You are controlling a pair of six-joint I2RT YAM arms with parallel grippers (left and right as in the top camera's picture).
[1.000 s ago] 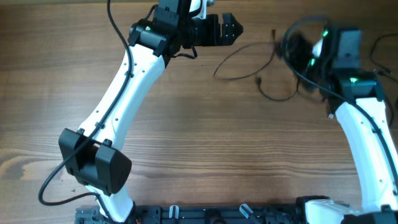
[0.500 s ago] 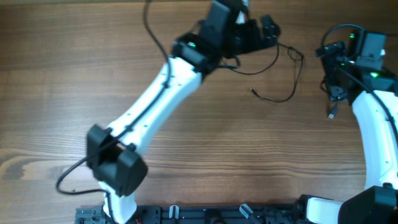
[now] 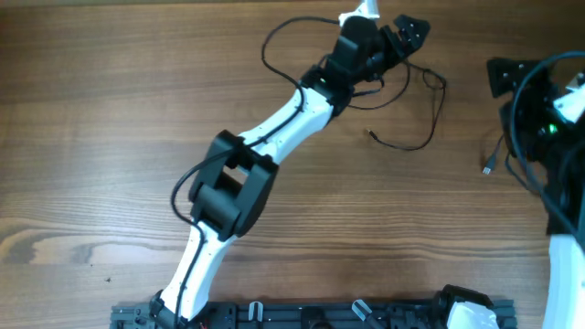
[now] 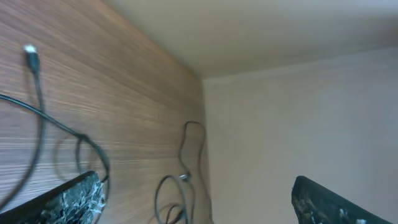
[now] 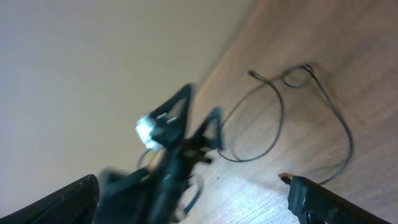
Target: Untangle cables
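Wooden table (image 3: 110, 137), two thin black cables (image 3: 437, 114), left gripper (image 3: 402, 32) and right gripper (image 5: 194, 200) both released, holding nothing.

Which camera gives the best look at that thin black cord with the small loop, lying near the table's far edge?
The overhead view: the cord shows nearly whole there, from its small loop to its free end, and sharply. The right wrist view shows the cord from a low slant, slightly blurred. The left wrist view catches only stretches of cord.
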